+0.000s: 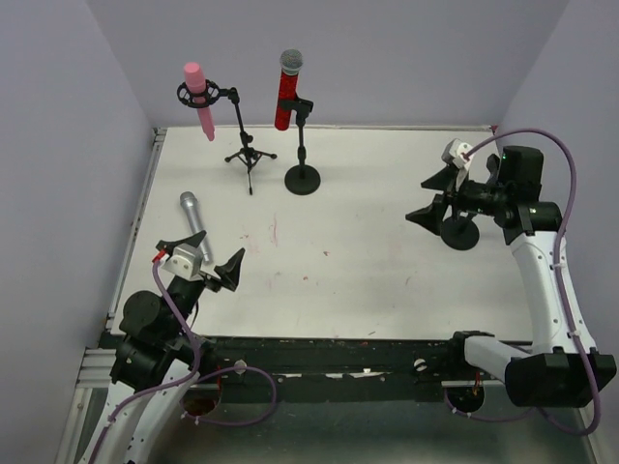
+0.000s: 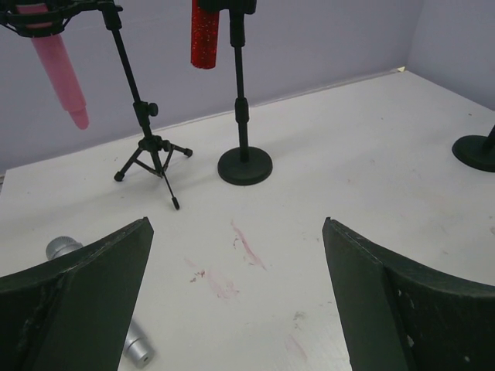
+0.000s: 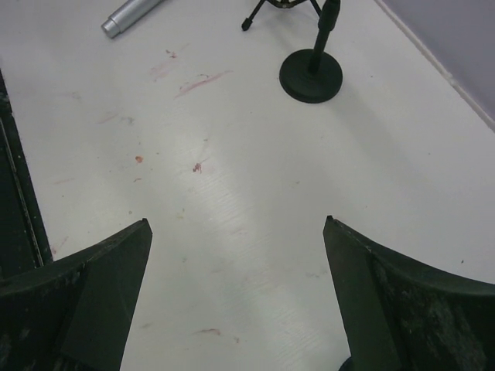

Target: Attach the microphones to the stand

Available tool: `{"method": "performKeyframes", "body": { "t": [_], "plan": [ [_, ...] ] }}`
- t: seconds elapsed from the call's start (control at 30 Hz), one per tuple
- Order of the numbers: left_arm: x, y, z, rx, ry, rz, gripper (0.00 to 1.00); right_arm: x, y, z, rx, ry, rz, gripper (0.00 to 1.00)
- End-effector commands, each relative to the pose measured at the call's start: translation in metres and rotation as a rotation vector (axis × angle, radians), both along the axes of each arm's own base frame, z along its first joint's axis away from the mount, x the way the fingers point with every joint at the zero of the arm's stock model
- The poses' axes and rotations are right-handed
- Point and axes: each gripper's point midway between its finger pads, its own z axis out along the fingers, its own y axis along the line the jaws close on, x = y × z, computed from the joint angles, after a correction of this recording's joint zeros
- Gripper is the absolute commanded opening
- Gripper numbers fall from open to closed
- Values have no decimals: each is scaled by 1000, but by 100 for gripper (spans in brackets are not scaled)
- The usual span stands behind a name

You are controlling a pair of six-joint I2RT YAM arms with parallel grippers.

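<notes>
On the far left of the table (image 1: 387, 280), in the overhead view, we saw the pink microphone (image 1: 200, 100) sitting tilted in the ring mount of a tripod stand (image 1: 249, 155). Just to its right, the red microphone (image 1: 286, 92) was clipped, head up, on a round-base stand (image 1: 302, 179). The silver-grey microphone (image 1: 193, 224) lay flat at the near left with its head toward the far side. Its lower end showed between the fingers of the left gripper (image 1: 200, 249), whose jaws were spread wide and held nothing. At the right, the right gripper (image 1: 418, 200) pointed left, also spread wide and empty, and the dark base of a third stand (image 1: 460, 232) showed beside it.

In the left wrist view, the left gripper (image 2: 236, 224) framed bare, red-smeared table. The silver-grey microphone lay partly behind its left finger; they did not touch. Both loaded stands stood farther off, and the third stand's base was at the right edge.

In the right wrist view, the right gripper (image 3: 236, 224) gaped over bare table. The round-base stand's foot and the silver-grey microphone's end lay well beyond it.
</notes>
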Motion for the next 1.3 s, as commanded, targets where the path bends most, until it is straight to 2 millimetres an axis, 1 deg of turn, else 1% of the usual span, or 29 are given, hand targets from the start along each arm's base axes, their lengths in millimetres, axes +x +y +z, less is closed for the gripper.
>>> {"method": "performKeyframes", "body": {
  "t": [0.0,0.17,0.27,0.33,0.43,0.47,0.57,0.67,0.73,0.8,0.83,0.87,0.97,1.07,1.13,1.2,1.27],
  "plan": [
    [-9,-5,9,-21,-26,-45,99,-12,-11,-17,58,123,-61,100],
    [-13,-5,13,-32,-46,-53,99,-19,-30,-43,-20,249,-216,100],
    [-16,-6,15,-39,-54,-68,99,-22,-45,-45,-10,239,-350,100],
    [-17,-8,16,-39,-56,-77,99,-18,-61,-51,7,241,-452,100],
    [-18,-9,16,-43,-58,-89,99,-9,-93,-63,27,246,-631,100],
    [-19,-9,17,-45,-61,-92,99,-6,-104,-66,24,239,-684,98],
    [-20,-10,17,-47,-65,-98,99,-1,-124,-71,13,229,-795,93],
    [-22,-9,18,-51,-71,-99,99,4,-147,-76,6,221,-925,92],
    [-23,-9,19,-55,-76,-96,99,9,-166,-79,-2,204,-1028,90],
    [-24,-8,21,-56,-84,-96,99,13,-180,-82,-4,194,-1108,85],
    [-24,-8,20,-56,-84,-96,99,15,-184,-82,1,185,-1131,81],
    [-24,-8,20,-56,-84,-96,99,17,-187,-84,2,186,-1154,80],
    [-24,-8,20,-57,-83,-97,99,25,-198,-87,21,167,-1213,78],
    [-24,-9,19,-55,-81,-99,99,38,-206,-87,39,131,-1243,75],
    [-25,-9,20,-59,-84,-102,99,47,-206,-89,49,108,-1229,73],
    [-24,-8,21,-58,-86,-99,99,56,-205,-96,51,94,-1207,67],
    [-24,-9,19,-57,-82,-97,99,64,-208,-101,56,77,-1206,66]
  ]
}}
